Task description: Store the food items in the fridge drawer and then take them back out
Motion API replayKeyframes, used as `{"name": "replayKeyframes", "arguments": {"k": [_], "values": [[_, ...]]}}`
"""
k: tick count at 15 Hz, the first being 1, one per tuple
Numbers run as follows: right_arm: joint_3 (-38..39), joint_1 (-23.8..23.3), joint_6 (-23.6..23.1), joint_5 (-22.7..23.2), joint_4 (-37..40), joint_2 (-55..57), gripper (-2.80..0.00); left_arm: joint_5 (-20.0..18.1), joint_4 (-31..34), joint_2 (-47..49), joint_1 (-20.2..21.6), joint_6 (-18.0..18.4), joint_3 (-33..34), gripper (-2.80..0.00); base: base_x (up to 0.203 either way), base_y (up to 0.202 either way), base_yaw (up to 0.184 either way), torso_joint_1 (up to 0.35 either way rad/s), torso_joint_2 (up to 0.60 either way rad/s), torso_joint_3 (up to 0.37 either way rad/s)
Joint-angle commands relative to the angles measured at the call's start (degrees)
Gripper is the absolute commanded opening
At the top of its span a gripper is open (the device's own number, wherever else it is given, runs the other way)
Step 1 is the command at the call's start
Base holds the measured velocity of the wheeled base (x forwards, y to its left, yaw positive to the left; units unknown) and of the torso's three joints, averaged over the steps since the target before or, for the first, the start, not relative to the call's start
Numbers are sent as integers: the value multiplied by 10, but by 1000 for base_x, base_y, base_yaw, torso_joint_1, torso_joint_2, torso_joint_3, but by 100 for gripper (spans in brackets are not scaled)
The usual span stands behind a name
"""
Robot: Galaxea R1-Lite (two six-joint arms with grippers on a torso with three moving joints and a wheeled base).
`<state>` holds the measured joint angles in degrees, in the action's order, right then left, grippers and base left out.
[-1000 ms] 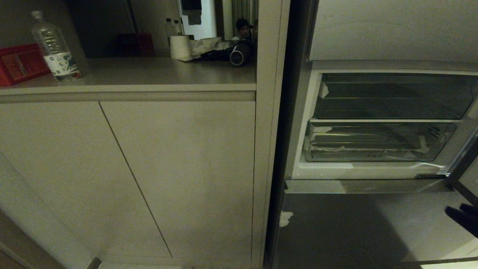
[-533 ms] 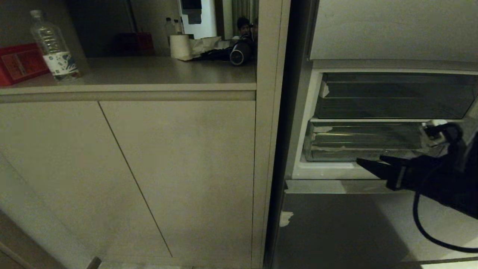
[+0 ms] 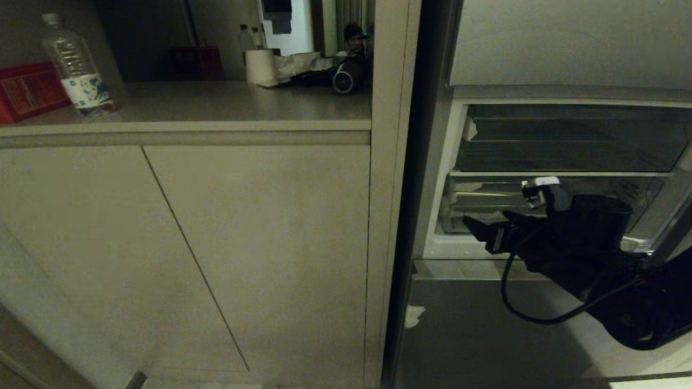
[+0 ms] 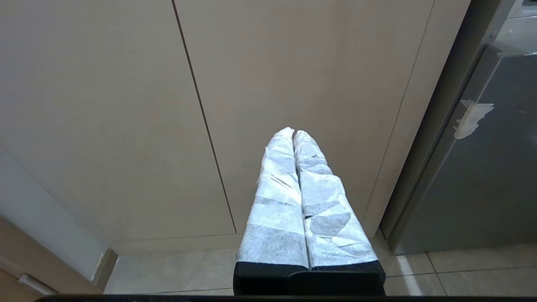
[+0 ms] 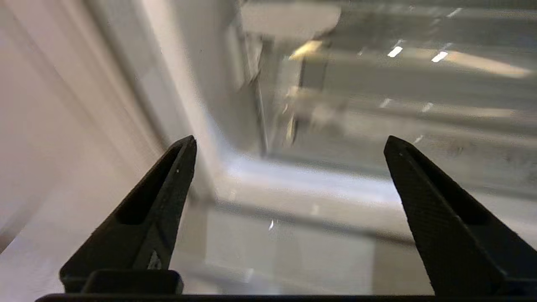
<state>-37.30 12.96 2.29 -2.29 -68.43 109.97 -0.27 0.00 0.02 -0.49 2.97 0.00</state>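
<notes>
The right gripper [image 3: 478, 229] hung wide and empty at the clear fridge drawer [image 3: 540, 208], at its left end; it should hook the front edge squarely, pulling straight; the left gripper [image 4: 293, 133], pressed together, sat parked.

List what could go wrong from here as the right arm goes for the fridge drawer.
1. The right gripper, jaws wide open and empty, sits at the left end of the fridge drawer; a finger may well strike the white fridge frame rather than hook the front.
2. The black cable loops loose under the arm and could snag the ledge.
3. The drawer front is clear, so its edge is easily misjudged.
</notes>
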Motion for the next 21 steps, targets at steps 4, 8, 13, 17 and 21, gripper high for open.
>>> {"name": "replayKeyframes", "arguments": {"k": [4,8,13,17,21], "values": [[-44,23,0,-56,-48,75,0,0,0,0,0,0,0,-280,0,0,0,0,0,0],[-81,23,0,-65,-48,91,0,0,0,0,0,0,0,-280,0,0,0,0,0,0],[-108,24,-2,-72,-61,112,0,0,0,0,0,0,0,-280,0,0,0,0,0,0],[-137,25,-3,-81,-61,127,0,0,0,0,0,0,0,-280,0,0,0,0,0,0],[-161,27,-4,-88,-61,142,0,0,0,0,0,0,0,-280,0,0,0,0,0,0]]}}
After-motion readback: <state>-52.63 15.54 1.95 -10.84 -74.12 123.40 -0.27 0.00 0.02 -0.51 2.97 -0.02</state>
